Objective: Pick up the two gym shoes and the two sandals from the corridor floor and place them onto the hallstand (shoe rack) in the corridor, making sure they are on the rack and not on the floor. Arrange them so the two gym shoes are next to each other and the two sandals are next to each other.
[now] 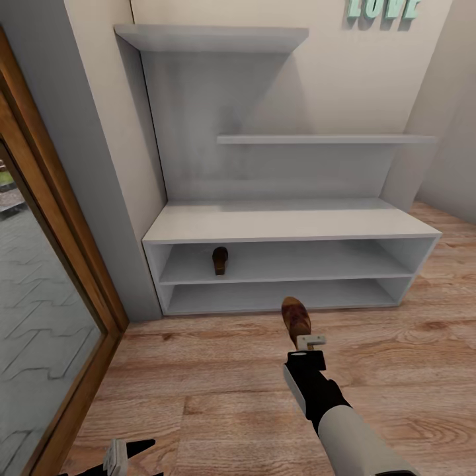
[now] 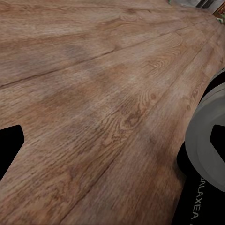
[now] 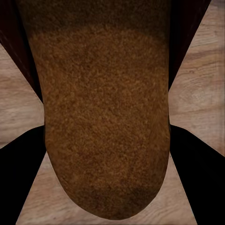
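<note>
Sandal [image 1: 295, 320] heel behind right tool [image 1: 311, 343]

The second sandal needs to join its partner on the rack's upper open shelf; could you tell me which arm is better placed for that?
Right. The right claw already grips the second sandal before the hallstand, near the shelved sandal. The left claw sits low, over bare floor.

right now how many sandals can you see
2. One sandal sits on the upper open shelf of the shoe rack, toward its left end. The other sandal is in the right gripper, in front of the rack.
</note>
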You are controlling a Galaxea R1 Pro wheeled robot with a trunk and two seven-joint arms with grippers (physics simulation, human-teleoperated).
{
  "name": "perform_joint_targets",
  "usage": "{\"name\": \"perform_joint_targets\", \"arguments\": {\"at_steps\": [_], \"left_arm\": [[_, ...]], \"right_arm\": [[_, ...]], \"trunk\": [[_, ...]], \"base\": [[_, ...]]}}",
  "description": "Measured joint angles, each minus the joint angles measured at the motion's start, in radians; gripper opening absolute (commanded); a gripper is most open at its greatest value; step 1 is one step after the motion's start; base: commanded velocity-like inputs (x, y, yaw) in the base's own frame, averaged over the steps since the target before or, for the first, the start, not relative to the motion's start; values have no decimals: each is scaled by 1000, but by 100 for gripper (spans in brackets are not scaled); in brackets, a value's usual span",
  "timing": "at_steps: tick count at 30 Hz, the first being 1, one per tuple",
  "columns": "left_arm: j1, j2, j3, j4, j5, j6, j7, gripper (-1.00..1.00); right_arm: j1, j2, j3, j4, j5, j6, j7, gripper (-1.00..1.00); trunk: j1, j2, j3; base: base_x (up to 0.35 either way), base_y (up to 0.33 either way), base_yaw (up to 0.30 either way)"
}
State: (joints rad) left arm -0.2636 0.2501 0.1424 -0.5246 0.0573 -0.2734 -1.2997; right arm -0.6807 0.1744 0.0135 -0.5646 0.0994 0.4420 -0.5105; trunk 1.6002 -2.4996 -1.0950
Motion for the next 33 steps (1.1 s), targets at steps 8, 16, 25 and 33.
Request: {"name": "perform_joint_targets", "arguments": {"at_steps": [8, 16, 25, 33], "left_arm": [[2, 0, 2, -1, 8, 0, -2, 100], [1, 0, 2, -2, 10, 0, -1, 100], [1, -1, 4, -1, 11, 0, -3, 100], [0, -2, 4, -1, 11, 0, -2, 100]], "right_arm": [[0, 0, 0, 1, -2, -2, -4, -100], [0, 0, 0, 1, -2, -2, -4, -100], [0, 0, -1, 0, -3, -2, -4, -100], [0, 0, 1, 0, -2, -2, -4, -100]], "trunk": [[0, 0, -3], [0, 0, -12], [-1, 0, -23], [-1, 0, -30]], "base": [[0, 0, 56], [0, 0, 144], [204, 0, 147], [331, 0, 28]]}}
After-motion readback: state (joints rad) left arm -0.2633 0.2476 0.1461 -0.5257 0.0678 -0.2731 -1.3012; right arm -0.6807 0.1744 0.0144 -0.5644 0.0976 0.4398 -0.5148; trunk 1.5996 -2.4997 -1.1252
